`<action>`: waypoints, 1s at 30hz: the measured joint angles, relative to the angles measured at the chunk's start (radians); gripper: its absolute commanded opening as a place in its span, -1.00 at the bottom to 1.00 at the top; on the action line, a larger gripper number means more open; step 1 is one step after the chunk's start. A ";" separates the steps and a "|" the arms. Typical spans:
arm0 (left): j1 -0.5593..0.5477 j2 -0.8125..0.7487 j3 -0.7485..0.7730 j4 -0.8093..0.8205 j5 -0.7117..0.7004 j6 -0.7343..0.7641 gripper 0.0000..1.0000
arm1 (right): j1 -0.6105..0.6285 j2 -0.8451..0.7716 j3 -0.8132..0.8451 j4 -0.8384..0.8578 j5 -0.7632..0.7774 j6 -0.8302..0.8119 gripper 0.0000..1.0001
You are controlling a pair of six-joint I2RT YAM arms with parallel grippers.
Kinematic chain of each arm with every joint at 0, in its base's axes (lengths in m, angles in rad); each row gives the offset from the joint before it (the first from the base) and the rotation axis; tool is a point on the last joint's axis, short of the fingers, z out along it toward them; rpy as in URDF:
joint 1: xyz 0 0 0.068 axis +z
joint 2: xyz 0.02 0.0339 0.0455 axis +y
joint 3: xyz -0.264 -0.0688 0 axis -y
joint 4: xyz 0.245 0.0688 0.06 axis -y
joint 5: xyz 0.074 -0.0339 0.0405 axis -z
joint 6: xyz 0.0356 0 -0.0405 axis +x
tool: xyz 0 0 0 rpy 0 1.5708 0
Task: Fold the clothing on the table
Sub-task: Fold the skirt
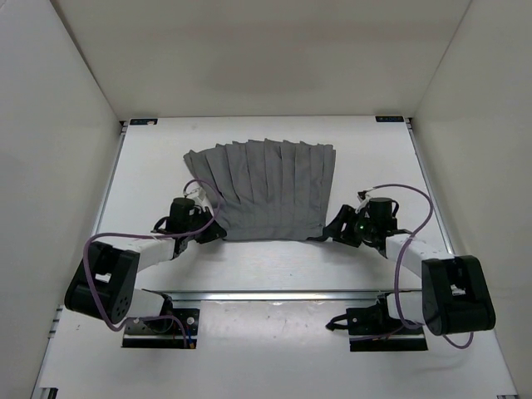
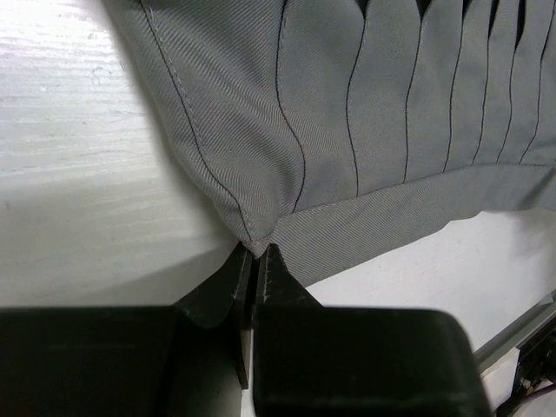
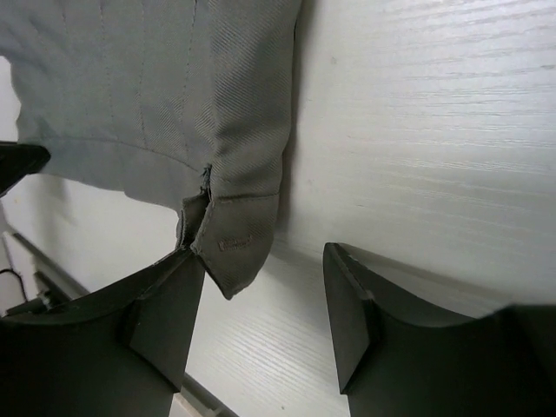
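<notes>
The skirt [image 1: 266,187] lay flat in the middle of the table [image 1: 274,266], with its pleats running from the near edge to the far one. The left fingers [image 2: 221,287] were pressed together on its near left corner — the tip of the cloth was pinched between them. The right fingers [image 3: 165,304] stood wide apart at the near right corner — the cloth lay just beside one finger and was not gripped.

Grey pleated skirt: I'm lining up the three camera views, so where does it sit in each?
Top external: grey pleated skirt at centre, spread flat.
Left wrist: upper right, corner pinched by left gripper.
Right wrist: upper left, corner at open right gripper.
Shared landmark: its near-edge band.
</notes>
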 measured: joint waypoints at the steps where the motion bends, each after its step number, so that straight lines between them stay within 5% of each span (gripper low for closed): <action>1: 0.000 -0.004 -0.002 -0.002 0.000 0.001 -1.00 | 0.017 -0.006 0.000 -0.002 0.019 0.002 0.08; 7: -0.005 -0.018 -0.006 -0.013 0.000 0.002 -1.00 | 0.127 -0.093 0.036 -0.069 0.152 -0.006 0.10; 20: -0.014 -0.028 -0.018 -0.012 0.000 -0.003 -1.00 | 0.156 -0.211 0.053 -0.088 0.300 -0.009 0.04; 30: -0.024 -0.029 -0.023 -0.006 -0.001 -0.017 -1.00 | 0.233 -0.077 0.058 -0.102 0.330 -0.021 0.04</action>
